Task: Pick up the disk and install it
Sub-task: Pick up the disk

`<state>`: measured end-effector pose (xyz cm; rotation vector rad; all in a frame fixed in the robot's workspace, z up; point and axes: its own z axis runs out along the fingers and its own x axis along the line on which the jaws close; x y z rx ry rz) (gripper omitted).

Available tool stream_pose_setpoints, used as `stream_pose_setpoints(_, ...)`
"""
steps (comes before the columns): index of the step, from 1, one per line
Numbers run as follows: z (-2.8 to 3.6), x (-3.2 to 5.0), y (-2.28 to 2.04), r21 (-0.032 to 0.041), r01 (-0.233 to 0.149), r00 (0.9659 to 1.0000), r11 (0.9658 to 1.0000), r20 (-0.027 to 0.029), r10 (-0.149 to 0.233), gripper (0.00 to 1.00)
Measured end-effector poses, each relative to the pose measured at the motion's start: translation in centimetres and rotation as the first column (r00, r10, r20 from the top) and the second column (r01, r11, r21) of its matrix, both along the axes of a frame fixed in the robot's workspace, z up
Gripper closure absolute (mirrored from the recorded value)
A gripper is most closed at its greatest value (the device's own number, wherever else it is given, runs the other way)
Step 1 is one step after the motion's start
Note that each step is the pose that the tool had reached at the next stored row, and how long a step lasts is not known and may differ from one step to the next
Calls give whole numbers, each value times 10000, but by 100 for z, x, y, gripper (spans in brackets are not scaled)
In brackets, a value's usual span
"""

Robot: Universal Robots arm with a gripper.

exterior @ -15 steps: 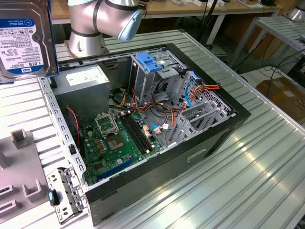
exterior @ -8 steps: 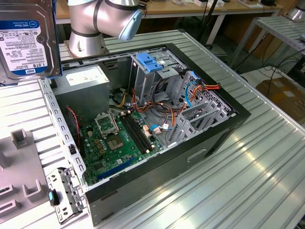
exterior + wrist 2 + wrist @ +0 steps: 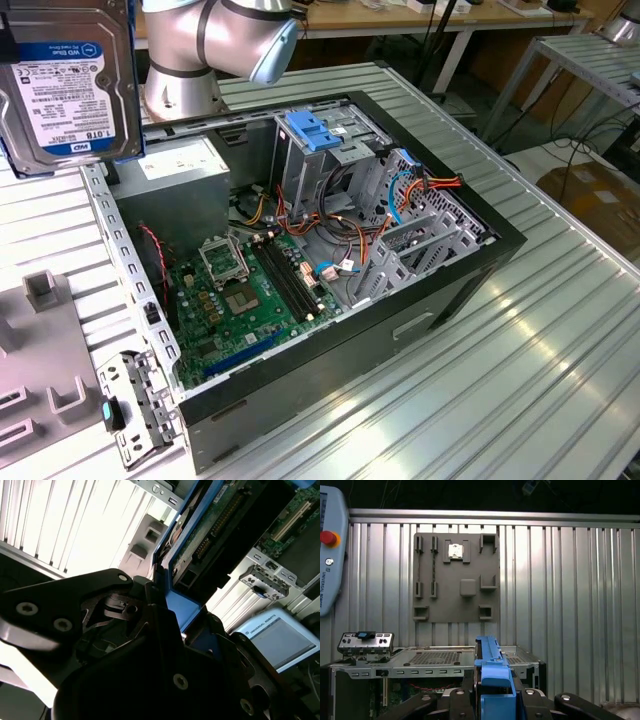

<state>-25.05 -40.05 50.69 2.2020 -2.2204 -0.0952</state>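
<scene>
While claw (image 3: 492,696) clamps disk (image 3: 68,85) edge-up — arm (image 3: 215,40) high, clear of open computer case (image 3: 450,295).

We get bright, even light in the exterior view. In the second wrist view the ribbed table (image 3: 75,525) blows out white; foreground v. dark.

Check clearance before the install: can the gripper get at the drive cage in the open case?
Probably yes: the case lies open, the drive cage exposed, though cables run beside it. The gripper holds the disk.
</scene>
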Motion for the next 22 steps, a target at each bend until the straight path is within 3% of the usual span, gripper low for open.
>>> stream_pose_setpoints(14,0,21,0,-1,0,10000,10000,-1,0,63)
stream_pose_setpoints(22,0,176,0,-1,1,10000,10000,1,-1,63)
